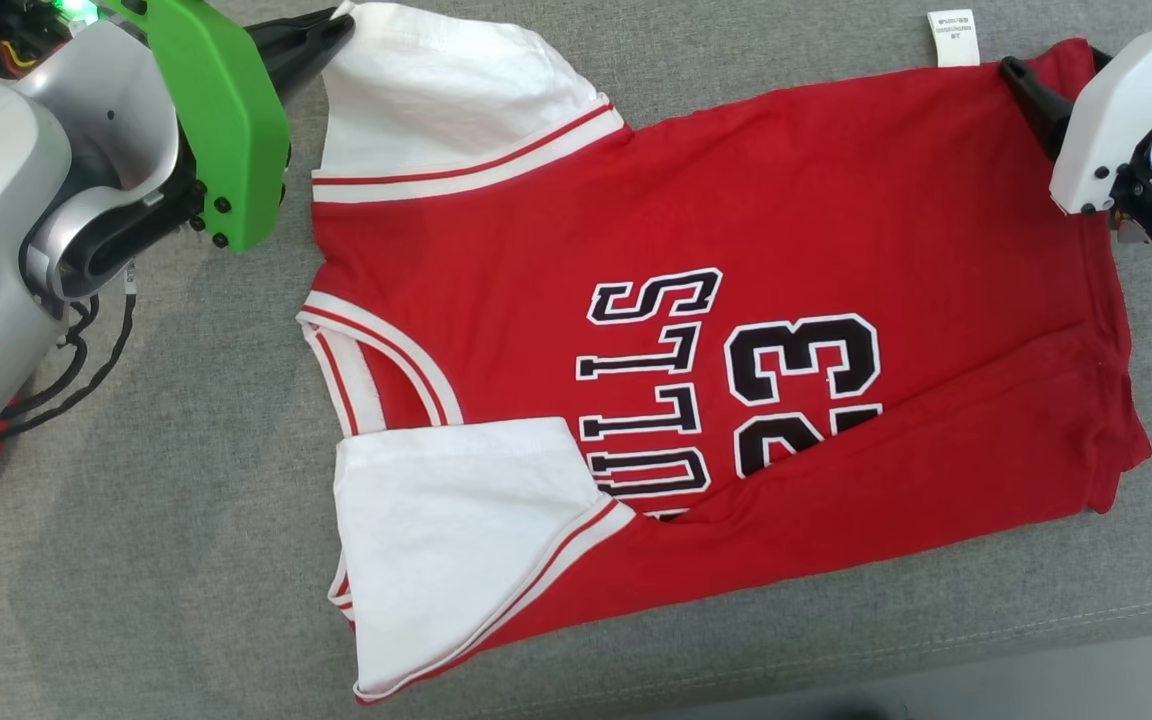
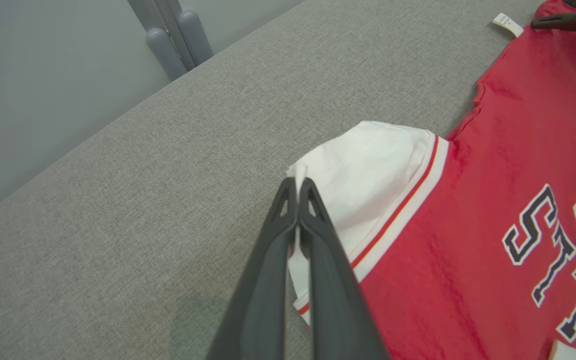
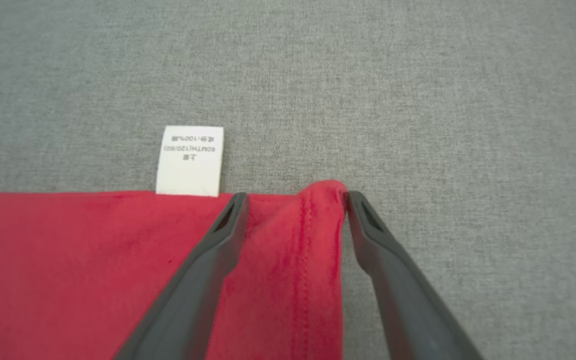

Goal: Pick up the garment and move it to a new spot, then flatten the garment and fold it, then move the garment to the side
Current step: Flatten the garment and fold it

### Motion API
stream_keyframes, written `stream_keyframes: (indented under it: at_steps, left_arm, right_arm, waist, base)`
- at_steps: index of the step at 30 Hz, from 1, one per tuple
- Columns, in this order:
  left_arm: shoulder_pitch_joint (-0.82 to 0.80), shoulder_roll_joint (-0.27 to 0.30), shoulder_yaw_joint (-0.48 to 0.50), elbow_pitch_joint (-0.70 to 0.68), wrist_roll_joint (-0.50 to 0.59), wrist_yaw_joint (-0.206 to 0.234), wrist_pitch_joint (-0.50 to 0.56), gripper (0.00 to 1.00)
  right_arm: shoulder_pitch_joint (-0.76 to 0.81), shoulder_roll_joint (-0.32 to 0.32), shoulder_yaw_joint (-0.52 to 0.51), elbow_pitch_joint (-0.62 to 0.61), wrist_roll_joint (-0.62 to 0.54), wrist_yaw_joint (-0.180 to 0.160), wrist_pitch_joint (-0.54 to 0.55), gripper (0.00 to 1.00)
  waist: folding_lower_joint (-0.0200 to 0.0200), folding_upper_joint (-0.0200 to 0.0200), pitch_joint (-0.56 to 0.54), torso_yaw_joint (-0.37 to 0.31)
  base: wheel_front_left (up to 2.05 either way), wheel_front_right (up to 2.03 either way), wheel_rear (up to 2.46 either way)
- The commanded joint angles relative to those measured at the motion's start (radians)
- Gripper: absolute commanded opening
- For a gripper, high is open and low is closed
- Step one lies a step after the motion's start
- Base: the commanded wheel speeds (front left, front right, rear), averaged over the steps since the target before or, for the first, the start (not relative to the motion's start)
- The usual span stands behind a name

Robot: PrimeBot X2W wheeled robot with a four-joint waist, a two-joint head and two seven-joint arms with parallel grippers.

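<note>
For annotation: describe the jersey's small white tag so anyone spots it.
Find the red jersey on the grey fabric surface. On its far edge, beside the right gripper, a small white label juts out; unlike the white sleeves, it carries print.

A grey woven surface [image 1: 186,520] borders a pale plain background [image 2: 43,75] with rounded grey posts [image 2: 165,50].

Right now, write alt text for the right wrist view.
The right gripper, jaws open, straddles a hem corner of the red fabric jersey on a grey woven surface; its white rectangular care label pokes out alongside.
</note>
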Motion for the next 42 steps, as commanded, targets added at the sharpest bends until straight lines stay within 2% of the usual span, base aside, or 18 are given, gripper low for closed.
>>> stream_keyframes:
  at_steps: [1, 2, 4, 6, 7, 8, 9, 13, 18, 25, 30, 37, 42]
  left_arm:
    - [-0.003, 0.005, -0.003, 0.001, -0.009, -0.002, -0.006, 0.00]
    - [-0.004, 0.005, -0.004, 0.001, -0.011, -0.002, -0.006, 0.00]
    - [-0.005, 0.006, -0.007, 0.004, -0.012, -0.002, -0.008, 0.00]
    - [-0.006, 0.007, -0.011, 0.007, -0.015, -0.002, -0.009, 0.00]
    - [-0.007, 0.008, -0.013, 0.008, -0.015, -0.002, -0.009, 0.00]
    - [-0.008, 0.010, -0.015, 0.010, -0.017, -0.002, -0.009, 0.00]
    - [-0.010, 0.012, -0.017, 0.011, -0.018, -0.002, -0.009, 0.00]
    - [-0.023, 0.018, -0.019, 0.016, 0.001, -0.002, -0.029, 0.00]
    - [-0.056, 0.017, -0.012, 0.032, 0.054, -0.002, -0.110, 0.00]
    - [-0.098, -0.013, 0.024, 0.078, 0.099, -0.002, -0.281, 0.00]
    - [-0.054, -0.018, 0.017, 0.061, 0.060, -0.002, -0.344, 0.00]
    - [0.073, 0.028, 0.006, -0.049, -0.011, 0.000, -0.413, 0.00]
    - [0.170, 0.081, -0.014, -0.149, -0.024, 0.036, -0.424, 0.00]
  right_arm:
    - [-0.011, -0.002, 0.001, 0.004, -0.008, -0.002, -0.001, 1.00]
    - [-0.014, -0.001, 0.002, 0.003, -0.007, -0.002, -0.006, 0.96]
    - [-0.018, 0.000, 0.004, 0.003, -0.004, -0.002, -0.009, 0.80]
    - [-0.020, -0.001, 0.011, 0.000, -0.002, -0.002, -0.009, 0.45]
    - [-0.021, -0.002, 0.015, -0.002, -0.002, -0.002, -0.005, 0.37]
    - [-0.022, -0.003, 0.020, -0.006, -0.001, -0.002, -0.004, 0.24]
    - [-0.023, -0.005, 0.022, -0.012, 0.001, -0.002, -0.005, 0.00]
    - [-0.031, -0.017, 0.028, -0.030, -0.005, -0.002, -0.029, 0.00]
    - [-0.057, -0.024, 0.004, -0.045, -0.010, -0.002, -0.104, 0.00]
    - [-0.066, -0.032, -0.021, -0.044, -0.022, -0.002, -0.263, 0.00]
    - [-0.009, -0.045, -0.014, -0.058, -0.008, -0.002, -0.375, 0.00]
    - [0.126, -0.084, -0.024, -0.088, 0.024, -0.002, -0.515, 0.00]
    - [0.216, -0.094, -0.042, -0.092, 0.046, -0.002, -0.568, 0.00]
  waist:
    - [0.0000, -0.0001, 0.000, 0.000]
    - [0.0000, -0.0001, 0.000, 0.000]
    - [0.0000, -0.0001, -0.001, 0.000]
    - [0.0000, -0.0001, -0.001, -0.001]
    - [0.0000, -0.0001, -0.001, -0.001]
    - [0.0000, -0.0001, -0.002, -0.002]
    - [0.0000, -0.0001, -0.002, -0.003]
    - [0.0000, -0.0001, 0.000, -0.004]
    - [0.0000, -0.0001, 0.008, -0.005]
    - [0.0000, -0.0001, 0.007, 0.005]
    - [0.0000, -0.0001, -0.016, 0.020]
    - [0.0000, -0.0001, -0.070, 0.047]
    - [0.0000, -0.0001, -0.106, 0.055]
  base:
    - [0.00, 0.00, 0.00]
    - [0.00, 0.00, 0.00]
    - [0.00, 0.00, 0.00]
    - [0.00, 0.00, 0.00]
    - [0.00, 0.00, 0.00]
    - [0.00, 0.00, 0.00]
    - [0.00, 0.00, 0.00]
    - [0.00, 0.00, 0.00]
    - [0.00, 0.00, 0.00]
    - [0.00, 0.00, 0.00]
    - [0.00, 0.00, 0.00]
    - [0.00, 0.00, 0.00]
    - [0.00, 0.00, 0.00]
